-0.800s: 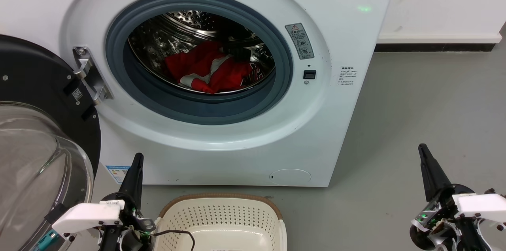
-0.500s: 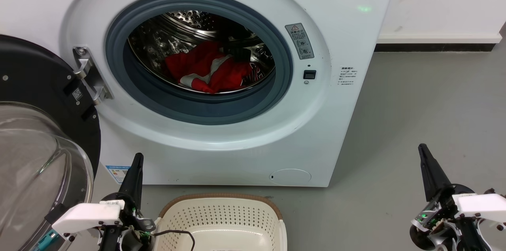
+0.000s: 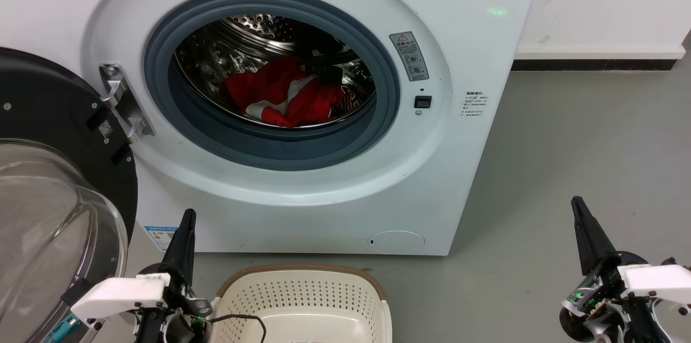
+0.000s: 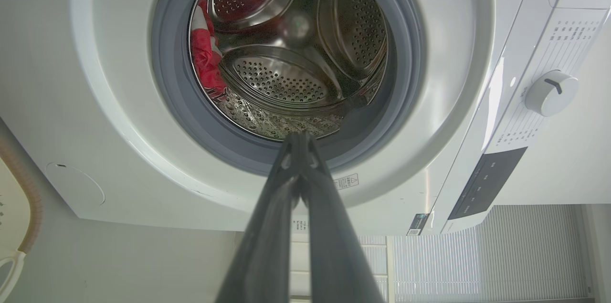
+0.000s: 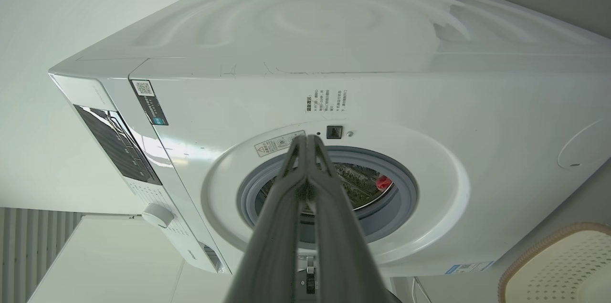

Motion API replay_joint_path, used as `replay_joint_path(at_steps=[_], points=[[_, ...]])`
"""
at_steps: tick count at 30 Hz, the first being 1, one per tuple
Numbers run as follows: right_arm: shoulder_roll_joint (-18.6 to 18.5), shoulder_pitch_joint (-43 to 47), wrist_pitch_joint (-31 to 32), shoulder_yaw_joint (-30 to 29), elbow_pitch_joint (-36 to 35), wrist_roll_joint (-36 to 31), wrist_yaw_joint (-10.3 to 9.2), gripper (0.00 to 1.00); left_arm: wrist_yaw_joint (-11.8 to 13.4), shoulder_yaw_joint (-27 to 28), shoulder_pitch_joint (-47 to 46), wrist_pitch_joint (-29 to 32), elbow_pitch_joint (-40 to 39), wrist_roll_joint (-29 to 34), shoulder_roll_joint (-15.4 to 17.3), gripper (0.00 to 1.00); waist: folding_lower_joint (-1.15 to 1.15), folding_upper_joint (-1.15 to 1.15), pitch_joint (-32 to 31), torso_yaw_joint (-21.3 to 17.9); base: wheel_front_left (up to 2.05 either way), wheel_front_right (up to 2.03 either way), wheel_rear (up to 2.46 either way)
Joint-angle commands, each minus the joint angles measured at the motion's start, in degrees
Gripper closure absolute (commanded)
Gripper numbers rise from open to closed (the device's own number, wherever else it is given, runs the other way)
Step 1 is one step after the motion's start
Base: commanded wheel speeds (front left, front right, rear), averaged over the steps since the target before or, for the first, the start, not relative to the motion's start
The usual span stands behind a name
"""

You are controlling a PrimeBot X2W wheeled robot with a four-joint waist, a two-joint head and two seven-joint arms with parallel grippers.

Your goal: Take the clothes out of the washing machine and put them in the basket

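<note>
The white washing machine stands with its door swung open. Red clothes with white trim lie at the bottom of the steel drum, and they show as a red patch at the drum's left in the left wrist view. On the floor in front stands the cream basket, holding nothing that I can see. My left gripper is shut and points up just left of the basket. My right gripper is shut too, low at the right over the floor. Both grip nothing.
The black-framed glass door hangs open at the left, close to my left arm. Grey floor stretches right of the machine to a white wall with a dark skirting. A thin black cable lies over the basket's left rim.
</note>
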Motion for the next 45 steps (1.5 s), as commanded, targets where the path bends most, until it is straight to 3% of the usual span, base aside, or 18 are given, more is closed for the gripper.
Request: replay_joint_path(at_steps=[1, 11, 12, 30, 45], points=[[0.17, -0.69, 0.01, 0.05, 0.06, -0.27, 0.00, 1.00, -0.14, 0.13, -0.32, 0.25, -0.01, -0.13, -0.07, 1.00, 0.00, 0.00, 0.00, 0.00, 0.00, 0.00, 0.00], [0.17, -0.69, 0.01, 0.05, 0.06, -0.27, 0.00, 1.00, -0.14, 0.13, -0.32, 0.25, -0.01, -0.13, -0.07, 1.00, 0.00, 0.00, 0.00, 0.00, 0.00, 0.00, 0.00], [0.00, 0.00, 0.00, 0.00, 0.00, 0.00, 0.00, 0.00, 0.00, 0.00, 0.00, 0.00, 0.00, 0.00, 0.00, 0.00, 0.00, 0.00, 0.00, 0.00, 0.00, 0.00, 0.00], [0.03, 0.96, -4.40, 1.46, -1.79, -4.02, 0.00, 0.00, 0.00, -4.54, -1.85, -4.45, 0.57, 3.54, -0.02, 0.00, 0.00, 0.00, 0.21, 0.02, 0.00, 0.00, 0.00], [0.04, 1.19, -7.99, 1.92, -4.65, -23.96, 0.00, 0.00, -0.01, -4.98, -2.94, -8.01, -1.34, 19.78, 0.00, 0.00, 0.00, 0.00, 0.47, 0.05, 0.00, 0.00, 0.00]])
